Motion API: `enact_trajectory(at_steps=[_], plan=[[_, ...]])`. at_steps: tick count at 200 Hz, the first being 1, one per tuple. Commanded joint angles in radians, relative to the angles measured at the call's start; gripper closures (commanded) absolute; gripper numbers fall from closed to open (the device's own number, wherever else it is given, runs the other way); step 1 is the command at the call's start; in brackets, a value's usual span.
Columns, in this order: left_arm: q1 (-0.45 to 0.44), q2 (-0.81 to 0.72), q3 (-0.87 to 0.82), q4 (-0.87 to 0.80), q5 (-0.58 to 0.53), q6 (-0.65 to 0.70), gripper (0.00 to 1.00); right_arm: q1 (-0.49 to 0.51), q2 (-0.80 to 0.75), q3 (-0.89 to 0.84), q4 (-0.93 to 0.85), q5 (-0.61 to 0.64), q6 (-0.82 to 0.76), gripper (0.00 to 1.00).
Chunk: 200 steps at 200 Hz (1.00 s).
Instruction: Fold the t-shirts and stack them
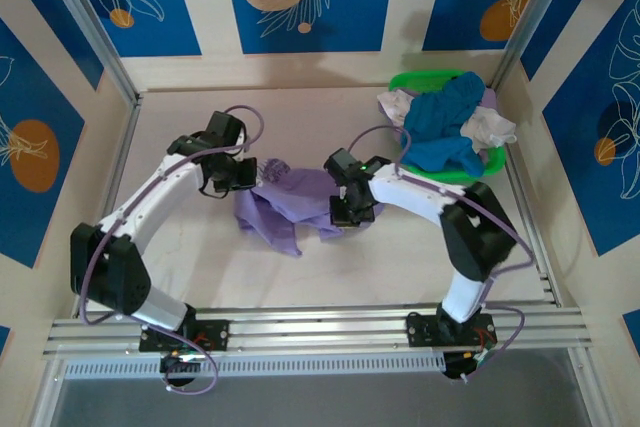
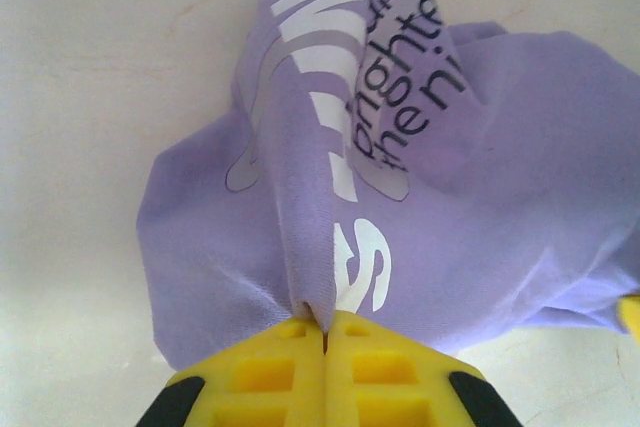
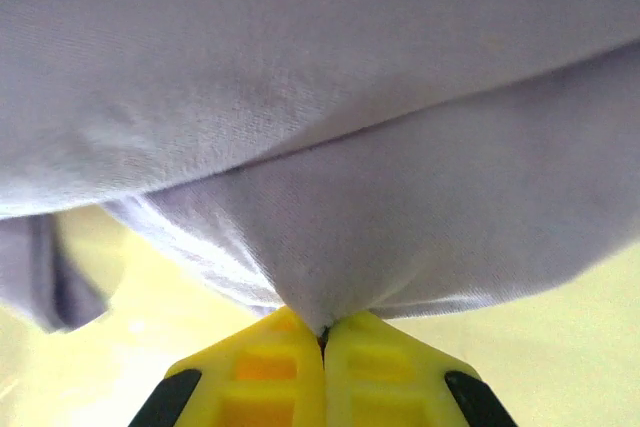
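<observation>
A pale tabletop (image 1: 400, 257) sits inside walls patterned in blue, cream and orange. The lavender t-shirt (image 1: 292, 205) lies crumpled at mid-table between the two arms, its white block lettering and dark print visible in the left wrist view. The left gripper (image 2: 325, 331) is clenched on a raised fold of this shirt at its left side. The right gripper (image 3: 322, 331) is pinched tight on the cloth at the shirt's right edge. At the far right, a green basket (image 1: 418, 78) holds the teal t-shirt (image 1: 445, 122) heaped over the white t-shirts (image 1: 492, 128).
</observation>
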Motion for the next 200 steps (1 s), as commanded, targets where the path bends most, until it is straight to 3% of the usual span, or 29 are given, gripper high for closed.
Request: enact_trajectory(at_steps=[1, 49, 89, 116, 134, 137, 151, 171, 200], plan=[[0.014, -0.07, 0.062, -0.079, -0.023, 0.036, 1.0, 0.007, -0.167, -0.004, -0.066, 0.073, 0.035, 1.0], [0.012, -0.165, 0.203, -0.196, -0.03, 0.05, 1.0, 0.031, -0.425, 0.066, -0.202, 0.18, 0.046, 1.0], [0.004, -0.159, 0.38, -0.288, 0.004, 0.054, 1.0, 0.041, -0.543, 0.171, -0.298, 0.226, 0.038, 1.0], [0.001, -0.052, 0.407, -0.303, 0.082, 0.05, 1.0, -0.04, -0.508, 0.175, -0.307, 0.118, 0.018, 1.0], [-0.004, 0.063, 0.393, -0.261, 0.1, 0.063, 1.0, -0.176, -0.424, 0.115, -0.267, -0.05, -0.013, 1.0], [-0.004, 0.081, 0.394, -0.251, 0.1, 0.066, 1.0, -0.194, -0.408, 0.11, -0.262, -0.069, -0.018, 0.98], [-0.004, 0.194, 0.43, -0.22, 0.06, 0.089, 1.0, -0.249, -0.321, 0.112, -0.246, -0.084, -0.061, 0.71], [-0.002, 0.317, 0.501, -0.2, 0.028, 0.091, 0.69, -0.288, -0.237, 0.145, -0.229, -0.079, -0.099, 0.59], [-0.008, 0.309, 0.467, -0.179, 0.027, 0.069, 0.54, -0.281, -0.216, 0.146, -0.246, -0.078, -0.113, 0.57]])
